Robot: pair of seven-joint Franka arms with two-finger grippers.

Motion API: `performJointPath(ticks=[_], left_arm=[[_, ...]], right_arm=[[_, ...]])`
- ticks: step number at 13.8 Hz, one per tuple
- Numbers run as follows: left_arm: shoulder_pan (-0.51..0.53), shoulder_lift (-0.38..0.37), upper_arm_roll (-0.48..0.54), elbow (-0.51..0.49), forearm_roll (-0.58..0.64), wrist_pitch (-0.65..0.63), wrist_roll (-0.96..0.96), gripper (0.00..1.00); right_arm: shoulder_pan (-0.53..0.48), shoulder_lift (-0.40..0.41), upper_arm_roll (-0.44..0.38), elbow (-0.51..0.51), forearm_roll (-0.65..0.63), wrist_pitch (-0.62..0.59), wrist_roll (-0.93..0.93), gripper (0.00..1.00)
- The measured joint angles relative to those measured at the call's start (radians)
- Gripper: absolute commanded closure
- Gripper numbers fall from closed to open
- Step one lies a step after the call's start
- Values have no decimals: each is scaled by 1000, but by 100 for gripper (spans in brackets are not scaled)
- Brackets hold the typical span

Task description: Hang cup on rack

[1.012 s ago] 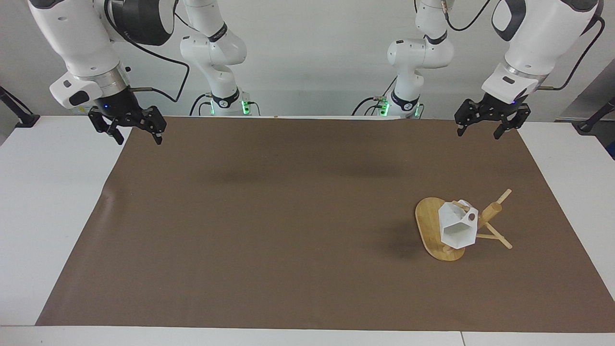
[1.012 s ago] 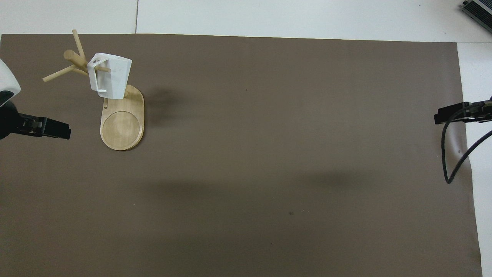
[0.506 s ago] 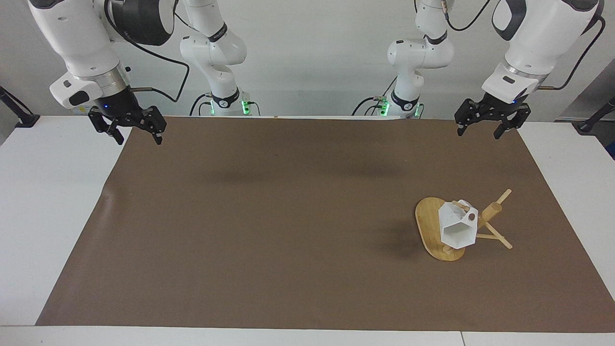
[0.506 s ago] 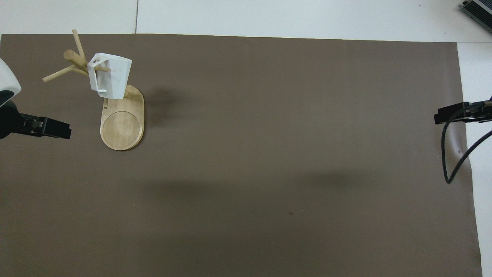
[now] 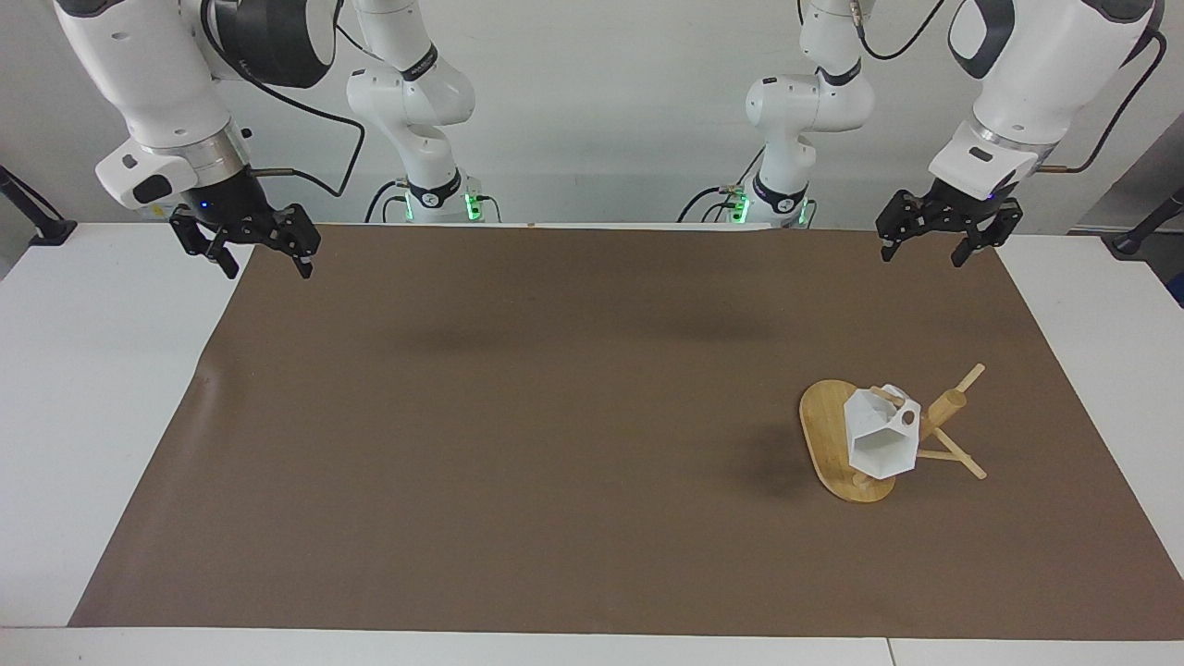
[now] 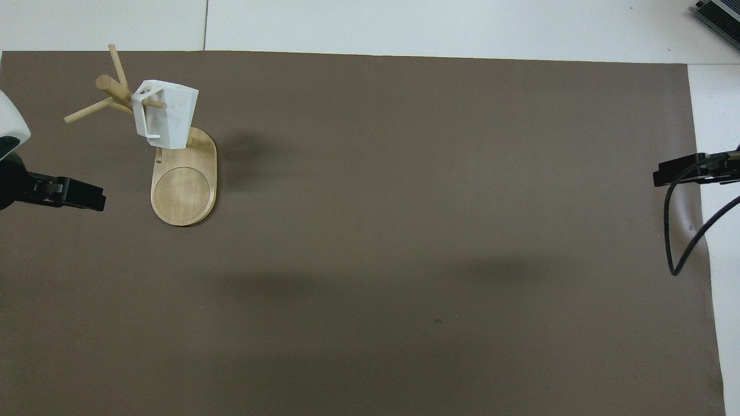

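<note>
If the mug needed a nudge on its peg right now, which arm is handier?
The left. Its open left gripper hangs over the mat's edge at the rack's end of the table, where the cup hangs. The open right gripper waits at the table's other end.

Wall: plain pale grey-white wall [image 5: 610, 120] at the robots' end of the table, bare and evenly lit.
Table: white flat-topped table [image 5: 83, 388], made of panels; thin seams show between panels along the edge farthest from the robots [image 6: 206, 26].
Mat: large brown rectangular paper-like mat [image 5: 555, 416] covering most of the table top, leaving white margins at both ends and along the farthest edge; the edge at the right arm's end lies slightly wrinkled [image 5: 208, 375] partway along.
Light: soft and diffuse from above; faint blurred shadows lie on the mat [image 5: 444, 340].
Equipment: corner of a dark grey ribbed box [image 6: 720, 14] on the white margin, at the right arm's end.
</note>
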Motion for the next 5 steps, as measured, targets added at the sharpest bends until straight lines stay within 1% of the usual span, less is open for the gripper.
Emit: performJointPath(ticks=[5], left_arm=[[0, -9, -4, 3, 0, -15, 0, 0]], right_arm=[[0, 0, 0, 0, 0, 0, 0, 0]])
